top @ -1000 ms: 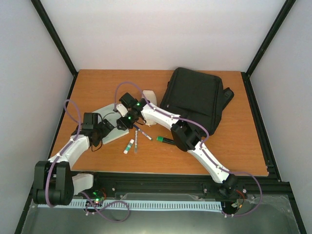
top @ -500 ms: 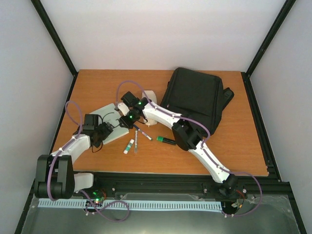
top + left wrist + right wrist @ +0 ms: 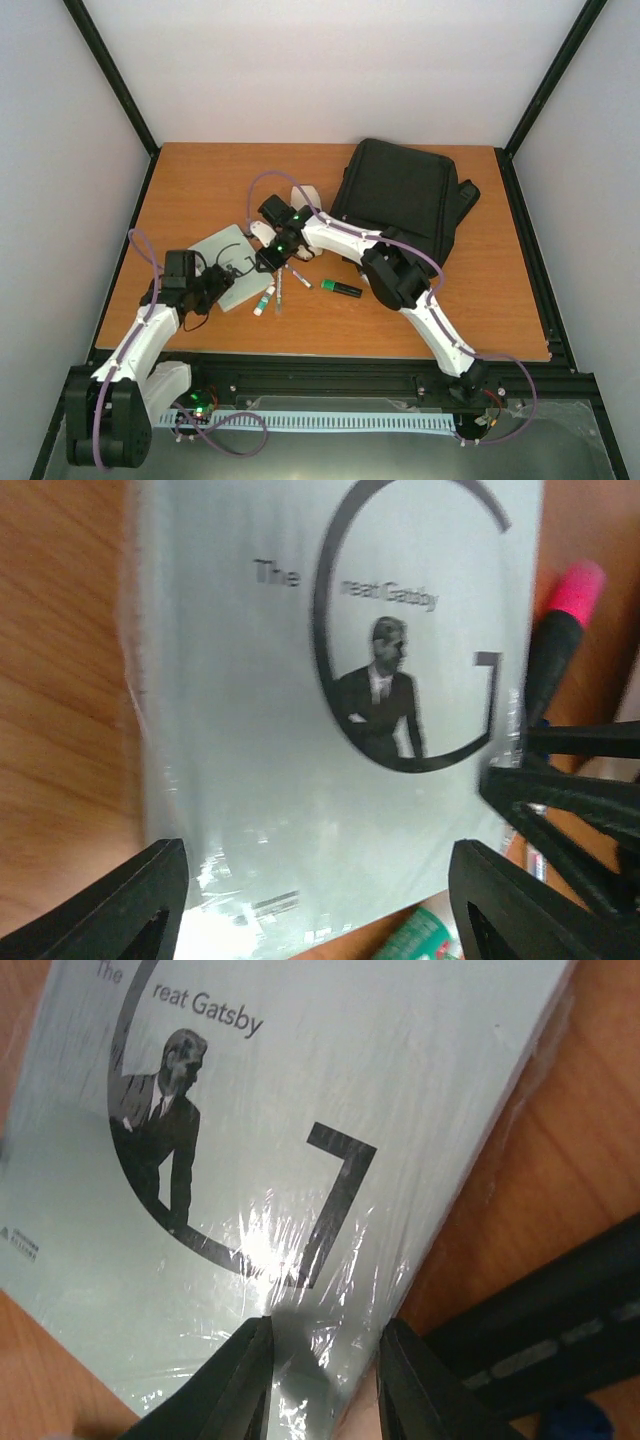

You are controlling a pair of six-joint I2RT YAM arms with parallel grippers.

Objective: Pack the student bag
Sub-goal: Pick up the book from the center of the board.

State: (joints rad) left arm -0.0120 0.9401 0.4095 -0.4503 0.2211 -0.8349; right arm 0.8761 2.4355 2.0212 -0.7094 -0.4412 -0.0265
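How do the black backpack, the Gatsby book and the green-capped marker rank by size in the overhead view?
Largest to smallest:
1. black backpack, clearly the largest
2. Gatsby book, partly covered by the grippers
3. green-capped marker, much the smallest

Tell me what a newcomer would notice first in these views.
The pale, shrink-wrapped Great Gatsby book sits left of centre on the table, with both pincers at it: the left pincer spread wide over it, the right pincer narrow at a corner. Next, the black student bag lies far right, with pens scattered between.
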